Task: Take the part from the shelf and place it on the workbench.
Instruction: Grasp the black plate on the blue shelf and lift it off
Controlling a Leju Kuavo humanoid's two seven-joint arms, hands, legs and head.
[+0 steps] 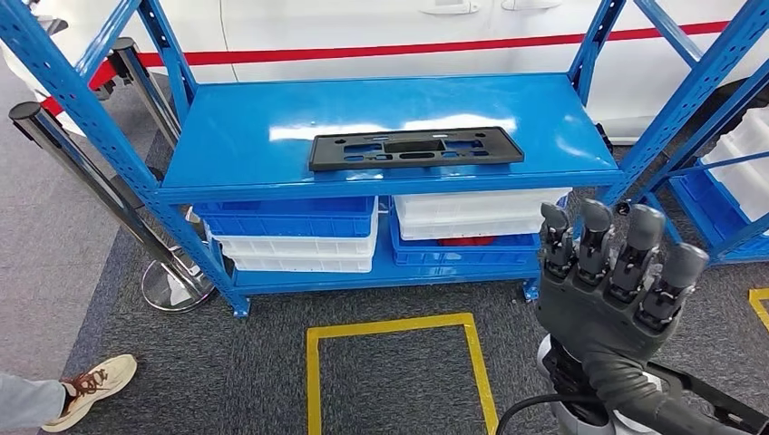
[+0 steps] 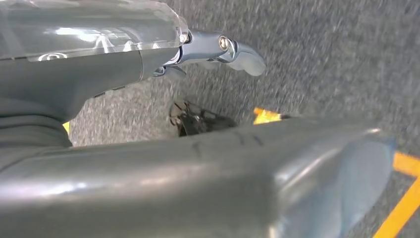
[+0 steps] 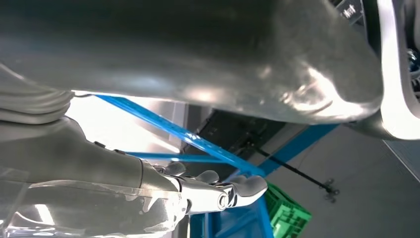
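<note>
While a person's shoe (image 1: 91,385) rests on the grey carpet at the rack's left, white and blue bins (image 1: 299,234) fill the lower tier of the blue shelf (image 1: 227,154). On its top deck lies the flat black part (image 1: 415,148), untouched. Raised before the shelf, the right hand (image 1: 617,281) spreads its fingers, holding nothing. Near the floor the left hand (image 2: 99,74) holds nothing either, fingers slack.
</note>
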